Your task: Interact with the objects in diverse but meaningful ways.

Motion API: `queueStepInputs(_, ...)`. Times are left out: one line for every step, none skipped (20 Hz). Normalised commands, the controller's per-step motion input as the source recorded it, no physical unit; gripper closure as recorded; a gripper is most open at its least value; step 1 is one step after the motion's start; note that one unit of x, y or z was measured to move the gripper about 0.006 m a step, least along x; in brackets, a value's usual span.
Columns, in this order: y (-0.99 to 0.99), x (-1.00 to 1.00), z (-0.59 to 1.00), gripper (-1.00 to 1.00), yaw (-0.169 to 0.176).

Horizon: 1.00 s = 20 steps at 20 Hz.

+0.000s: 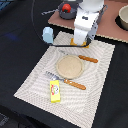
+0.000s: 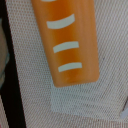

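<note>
The orange-yellow bread loaf point(image 2: 65, 40), marked with pale stripes, lies on the woven placemat point(image 2: 85, 105) and fills about a third of the wrist view. In the exterior view only a sliver of the loaf point(image 1: 74, 43) shows beneath my gripper point(image 1: 80, 42), which hangs low over the mat's far edge. The fingers are hidden in both views. A yellow butter block point(image 1: 55, 91) rests on the mat's near part. To the exterior view's left of the mat stands a pale blue carton point(image 1: 47, 35). A small red ball point(image 1: 65, 7) sits in the grey pot point(image 1: 71, 13) at the back.
A round tan plate point(image 1: 69, 66) lies mid-mat, with a wooden-handled knife point(image 1: 86, 59) beyond it and a fork point(image 1: 67, 81) in front. A brown board point(image 1: 112, 27) at the back holds the pot and a pale bowl point(image 1: 123, 17). A dark cloth point(image 1: 20, 55) surrounds the mat.
</note>
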Motion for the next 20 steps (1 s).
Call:
queueStepInputs(0.41, -0.27, -0.23, -1.00, 0.055)
queueStepInputs(0.41, -0.26, -0.23, -1.00, 0.054)
queueStepInputs(0.40, -0.23, -0.23, -1.00, 0.051)
queueStepInputs(0.37, -0.13, -0.22, -1.00, 0.051)
queueStepInputs(0.34, -0.04, -0.22, -1.00, 0.048)
queueStepInputs(0.29, 0.00, -0.24, -1.00, 0.033)
queueStepInputs(0.27, 0.00, -0.24, -1.00, 0.027)
queueStepInputs(0.25, 0.00, -0.25, -1.00, 0.026)
queueStepInputs(0.21, 0.00, -0.25, -1.00, 0.025)
queueStepInputs(0.17, 0.00, -0.26, -1.00, 0.021)
queueStepInputs(0.16, 0.00, -0.26, -1.00, 0.017)
queueStepInputs(0.15, 0.00, -0.26, -1.00, 0.017)
queueStepInputs(0.11, 0.00, -0.26, -1.00, 0.016)
queueStepInputs(0.08, 0.00, -0.22, -1.00, 0.015)
queueStepInputs(0.01, 0.02, -0.16, -1.00, 0.012)
queueStepInputs(0.00, 0.07, -0.08, -1.00, 0.010)
queueStepInputs(0.00, 0.07, -0.03, -1.00, 0.002)
queueStepInputs(0.00, 0.06, 0.00, -1.00, 0.000)
queueStepInputs(0.00, 0.07, 0.00, -1.00, 0.000)
queueStepInputs(0.00, 0.03, 0.00, -1.00, 0.000)
